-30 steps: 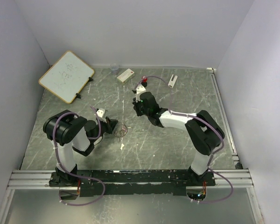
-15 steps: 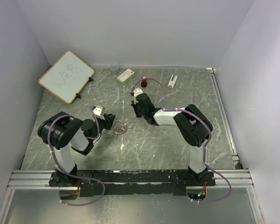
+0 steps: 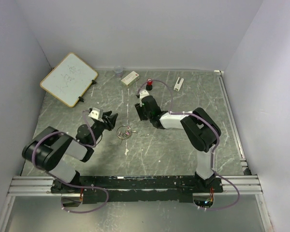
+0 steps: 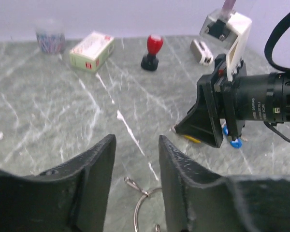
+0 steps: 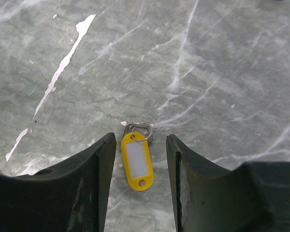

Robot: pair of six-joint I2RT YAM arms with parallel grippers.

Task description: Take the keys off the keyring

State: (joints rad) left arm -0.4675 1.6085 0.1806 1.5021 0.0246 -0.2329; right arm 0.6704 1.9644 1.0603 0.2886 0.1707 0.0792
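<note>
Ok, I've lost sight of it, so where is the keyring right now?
In the top view the keyring lies on the table near the middle, just right of the open left pincer, not held.

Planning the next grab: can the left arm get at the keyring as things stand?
Probably yes. The left gripper is open, and the keyring lies on the table just ahead of its fingers, with nothing between them.

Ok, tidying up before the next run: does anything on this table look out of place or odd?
Nothing spilled or broken. A yellow tag on its own small ring lies apart from the keyring, between the open fingers of the right pincer. The whiteboard sits askew at far left.
</note>
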